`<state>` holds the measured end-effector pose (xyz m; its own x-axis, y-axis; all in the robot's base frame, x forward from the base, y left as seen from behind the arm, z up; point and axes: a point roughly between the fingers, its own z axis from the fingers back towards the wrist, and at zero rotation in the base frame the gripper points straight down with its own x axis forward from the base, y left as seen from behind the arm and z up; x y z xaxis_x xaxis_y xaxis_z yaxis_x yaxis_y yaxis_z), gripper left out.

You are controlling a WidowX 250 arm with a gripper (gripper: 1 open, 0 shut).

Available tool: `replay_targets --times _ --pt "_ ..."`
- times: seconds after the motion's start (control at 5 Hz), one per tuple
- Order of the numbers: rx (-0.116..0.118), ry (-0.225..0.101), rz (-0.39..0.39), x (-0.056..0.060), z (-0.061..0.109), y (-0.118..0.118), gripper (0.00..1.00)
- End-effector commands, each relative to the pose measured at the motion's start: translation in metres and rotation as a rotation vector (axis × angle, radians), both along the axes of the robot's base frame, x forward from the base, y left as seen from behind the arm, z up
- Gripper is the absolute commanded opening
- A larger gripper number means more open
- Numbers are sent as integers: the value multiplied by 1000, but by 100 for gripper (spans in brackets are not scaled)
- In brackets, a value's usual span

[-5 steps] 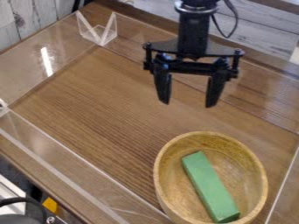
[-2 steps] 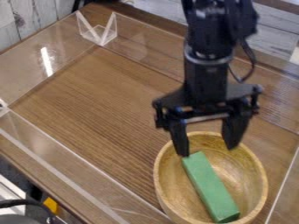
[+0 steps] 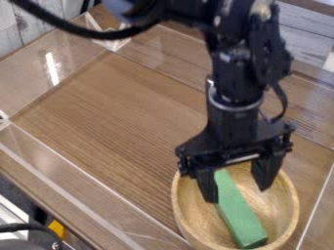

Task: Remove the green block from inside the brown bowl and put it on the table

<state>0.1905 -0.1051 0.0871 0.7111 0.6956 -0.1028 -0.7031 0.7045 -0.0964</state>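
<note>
The green block [image 3: 239,212], a matte rectangular bar, lies flat inside the brown bowl [image 3: 290,223], its upper end apparently partly hidden. The round, thick-rimmed wooden bowl sits near the near right corner of the wood-grain table [image 3: 104,107].

Clear plastic walls [image 3: 72,210] border the work area; the near-left panel runs from 9 o'clock down toward 6 o'clock, catching glare. A small clear V-shaped piece [image 3: 107,31] stands at 11 o'clock by the far wall. Pale planking [image 3: 307,29] at 1 o'clock. Dark hardware with a yellow patch [image 3: 33,234] sits at 7 o'clock, too blurred to identify.
</note>
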Motion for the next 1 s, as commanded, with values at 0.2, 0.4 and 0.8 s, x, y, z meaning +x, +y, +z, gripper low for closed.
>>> replay_targets --times 0.2,0.4,0.8 --pt "6 -46 34 8 -21 -5 100" --pt "7 -80 35 10 -27 -6 100" --pt "26 -114 22 10 -22 -9 100"
